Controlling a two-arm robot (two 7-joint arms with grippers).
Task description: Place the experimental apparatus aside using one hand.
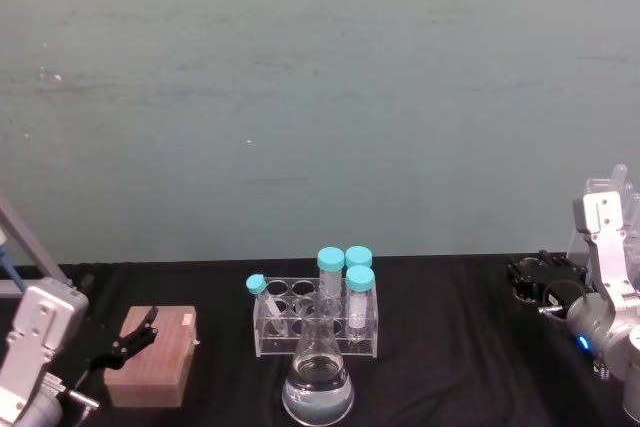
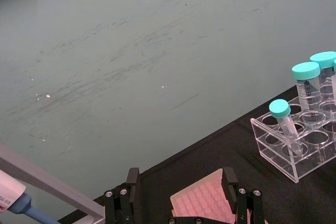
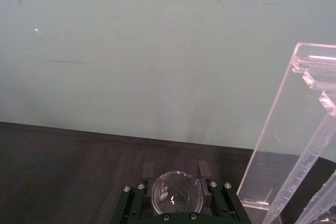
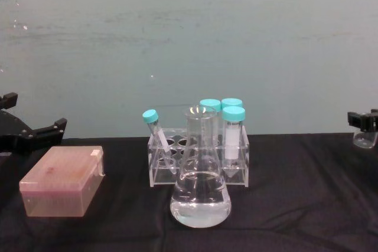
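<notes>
Left gripper (image 2: 180, 178), at the near left corner of the black table cover (image 1: 450, 347), stands with its two black fingers (image 2: 132, 178) spread wide and nothing between them; it hovers beside the near left end of a pink box (image 1: 152, 357), and contact with the box cannot be made out. At centre, a clear tube rack (image 1: 268, 342) holds four teal-capped tubes (image 1: 360, 282): three upright and clustered toward the right of the rack, and one smaller tube leaning outward at the rack's left end. A conical flask (image 1: 318, 387), upright and roughly one-third filled with clear liquid, stands just in front of the rack on the robot's side, so that in the chest view its neck overlaps the rack. Right gripper (image 3: 176, 169), near the far right edge of the table and well apart from the rack and flask, is closed on a small glass beaker (image 3: 177, 195), one finger on either side of the rim, with the beaker upright. Whether the beaker's base rests on the cover or hangs above it cannot be determined. A tall acrylic stand (image 3: 283, 129) rises just beside the held beaker, at the extreme right.
</notes>
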